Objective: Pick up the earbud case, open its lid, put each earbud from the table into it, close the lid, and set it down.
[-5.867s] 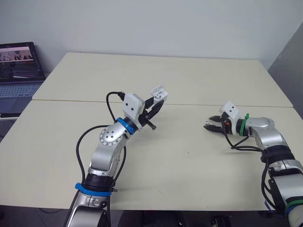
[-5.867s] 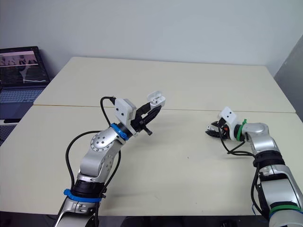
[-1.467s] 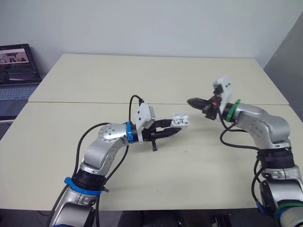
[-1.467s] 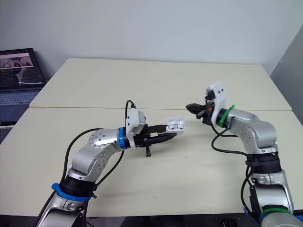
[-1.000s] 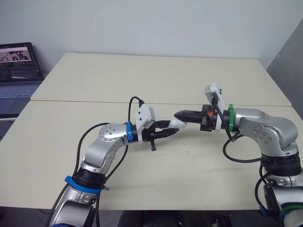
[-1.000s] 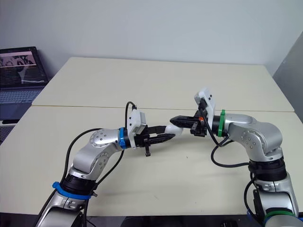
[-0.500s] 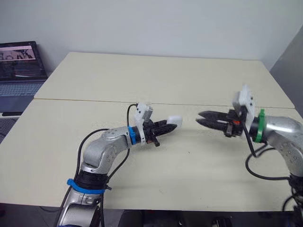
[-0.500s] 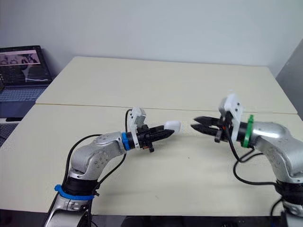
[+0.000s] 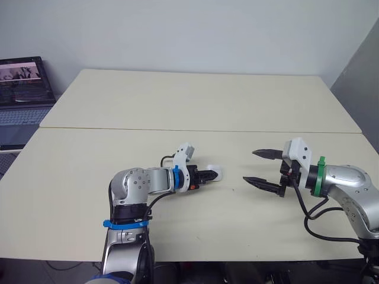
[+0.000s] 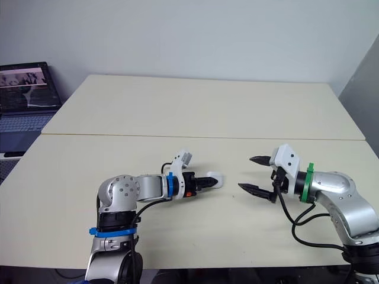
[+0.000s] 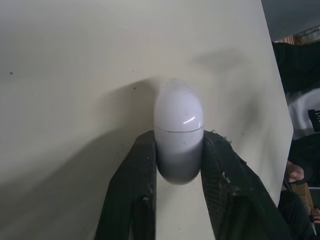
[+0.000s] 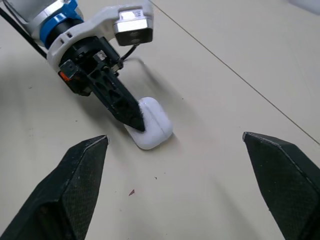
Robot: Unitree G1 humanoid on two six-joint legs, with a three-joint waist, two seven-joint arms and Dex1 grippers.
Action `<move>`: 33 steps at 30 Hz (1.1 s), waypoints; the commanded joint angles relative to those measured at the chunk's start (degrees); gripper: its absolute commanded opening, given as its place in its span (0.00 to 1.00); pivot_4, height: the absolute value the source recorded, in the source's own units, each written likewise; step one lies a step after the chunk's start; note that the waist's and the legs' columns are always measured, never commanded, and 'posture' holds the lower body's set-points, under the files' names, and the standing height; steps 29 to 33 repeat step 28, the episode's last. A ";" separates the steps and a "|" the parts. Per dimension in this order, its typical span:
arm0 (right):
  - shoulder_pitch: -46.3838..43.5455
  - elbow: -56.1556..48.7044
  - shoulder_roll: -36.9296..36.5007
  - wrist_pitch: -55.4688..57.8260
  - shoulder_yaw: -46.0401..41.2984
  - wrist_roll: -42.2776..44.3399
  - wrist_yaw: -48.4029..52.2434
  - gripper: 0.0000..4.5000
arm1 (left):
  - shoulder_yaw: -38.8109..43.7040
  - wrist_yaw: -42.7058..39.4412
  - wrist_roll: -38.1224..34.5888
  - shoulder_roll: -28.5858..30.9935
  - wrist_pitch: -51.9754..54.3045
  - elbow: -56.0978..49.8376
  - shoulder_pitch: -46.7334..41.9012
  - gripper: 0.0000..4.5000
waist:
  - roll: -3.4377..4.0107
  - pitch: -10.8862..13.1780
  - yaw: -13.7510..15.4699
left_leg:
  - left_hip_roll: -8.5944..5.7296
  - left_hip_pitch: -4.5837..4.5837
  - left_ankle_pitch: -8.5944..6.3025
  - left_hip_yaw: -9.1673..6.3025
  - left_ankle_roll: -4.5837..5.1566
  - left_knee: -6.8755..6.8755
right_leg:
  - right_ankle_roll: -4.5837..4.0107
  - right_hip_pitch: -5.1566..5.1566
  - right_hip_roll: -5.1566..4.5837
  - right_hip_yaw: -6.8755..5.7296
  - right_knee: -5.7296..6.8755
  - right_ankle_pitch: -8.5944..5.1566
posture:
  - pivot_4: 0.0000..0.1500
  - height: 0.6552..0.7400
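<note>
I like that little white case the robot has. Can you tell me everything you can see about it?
The case is small, white and rounded, smooth and shiny like plastic. A thin seam crosses it; the lid is shut. It lies low on the pale table, seemingly resting there. The left hand pinches its base between two black fingers.

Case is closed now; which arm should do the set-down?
Left. The left end effector grips the closed case low at the table, so it likely need only release. The right end effector is open, apart from it.
</note>
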 commanded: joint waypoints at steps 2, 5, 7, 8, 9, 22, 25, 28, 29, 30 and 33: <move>-1.00 -0.07 -0.06 -1.46 -0.40 -0.32 0.24 1.00 | 4.39 2.71 2.64 6.60 4.95 -3.07 4.34 0.65 | 0.00 -0.06 -0.88 | 0.01 0.25 0.00 0.03 -0.01 -0.05 | -0.12 0.15 0.00 0.02 0.05 -0.06 | 1.00 1.00; -1.90 1.74 -0.50 -2.30 0.11 -0.57 1.84 1.00 | 8.13 3.16 1.38 11.05 5.41 -6.84 6.60 0.83 | 0.00 -0.08 -1.95 | 0.04 0.45 0.00 -0.03 -0.01 -0.06 | -0.50 0.15 0.08 0.09 0.12 -0.09 | 1.00 1.00; -2.49 3.14 -0.86 -3.14 0.18 -0.80 2.93 1.00 | 10.33 2.24 0.98 13.95 5.41 -9.99 7.49 0.94 | 0.00 -0.08 -2.26 | 0.03 0.64 -0.01 -0.05 -0.01 -0.08 | -0.59 0.15 0.09 0.09 0.17 -0.02 | 1.00 1.00; -2.77 3.68 -0.97 -3.41 0.11 -0.82 3.33 1.00 | 10.79 1.20 0.74 15.70 4.38 -11.35 7.98 0.99 | 0.00 -0.07 -2.37 | 0.03 0.69 -0.01 -0.07 -0.01 -0.08 | -0.61 0.15 0.09 0.08 0.17 0.00 | 1.00 1.00; -3.16 4.22 -1.04 -3.54 0.08 -0.71 3.75 1.00 | 10.76 -1.07 0.71 18.06 0.20 -12.32 8.58 0.99 | 0.00 -0.08 -2.41 | 0.03 0.75 -0.01 -0.08 -0.01 -0.09 | -0.63 0.14 0.09 0.07 0.17 0.01 | 1.00 1.00; -5.42 9.10 -2.19 -2.46 -2.15 0.24 4.98 1.00 | -2.43 -32.13 26.70 41.29 -76.65 7.74 12.59 0.99 | -0.15 0.02 0.78 | -0.07 -0.14 -0.16 0.28 -0.19 -0.97 | -0.57 -0.58 -0.43 0.03 -0.85 0.20 | 1.00 1.00; -4.89 8.86 -2.70 -2.01 -2.39 0.44 5.27 1.00 | -2.19 -34.80 24.58 40.58 -76.14 6.40 13.29 0.99 | -0.15 0.02 1.33 | -0.05 -0.94 -0.18 0.07 -0.17 -0.88 | -0.49 -1.21 -0.46 -0.17 -0.82 0.26 | 1.00 1.00; -4.38 8.96 -3.19 -2.09 -2.22 0.43 5.90 1.00 | -1.89 -36.58 22.80 40.55 -73.73 5.24 13.31 0.99 | -0.15 0.02 1.56 | -0.07 -1.04 -0.21 -0.04 -0.15 -0.91 | -0.50 -1.30 -0.46 -0.27 -0.79 0.25 | 1.00 1.00; -4.38 8.96 -3.19 -2.09 -2.22 0.43 5.90 1.00 | -1.89 -36.58 22.80 40.55 -73.73 5.24 13.31 0.99 | -0.15 0.02 1.56 | -0.07 -1.04 -0.21 -0.04 -0.15 -0.91 | -0.50 -1.30 -0.46 -0.27 -0.79 0.25 | 1.00 1.00; -4.38 8.96 -3.19 -2.09 -2.22 0.43 5.90 1.00 | -1.89 -36.58 22.80 40.55 -73.73 5.24 13.31 0.99 | -0.15 0.02 1.56 | -0.07 -1.04 -0.21 -0.04 -0.15 -0.91 | -0.50 -1.30 -0.46 -0.27 -0.79 0.25 | 1.00 1.00; -4.38 8.96 -3.19 -2.09 -2.22 0.43 5.90 1.00 | -1.89 -36.58 22.80 40.55 -73.73 5.24 13.31 0.99 | -0.15 0.02 1.56 | -0.07 -1.04 -0.21 -0.04 -0.15 -0.91 | -0.50 -1.30 -0.46 -0.27 -0.79 0.25 | 1.00 1.00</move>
